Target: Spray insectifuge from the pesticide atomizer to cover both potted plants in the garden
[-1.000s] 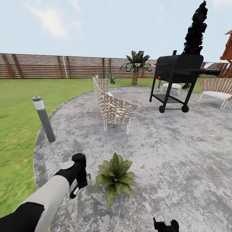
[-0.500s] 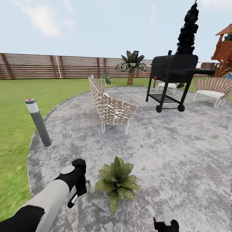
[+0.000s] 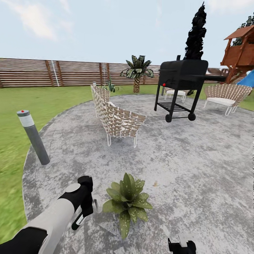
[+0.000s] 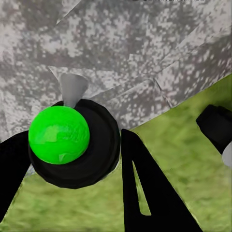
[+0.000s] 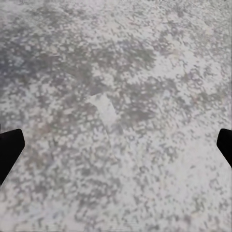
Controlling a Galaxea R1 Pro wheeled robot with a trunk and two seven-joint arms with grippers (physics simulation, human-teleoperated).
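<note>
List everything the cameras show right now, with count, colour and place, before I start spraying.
Potted plant: one, green white-speckled leaves, on the patio just ahead.
Pesticide atomizer: one, dark body with bright green top, between the left gripper's fingers.
Patio: one, grey, round.
Bollard lamp: one, grey, patio's left edge.
Wicker chairs: one mid-patio, more behind by the grill.
Grill: one, black, far right.
Palm: one, by the fence.
Fence: brown slats, across the back.
Lawn: green, left.
Playhouse: brown, far right.
Left gripper: black, beside the plant.
Right gripper: black, low at the front.
</note>
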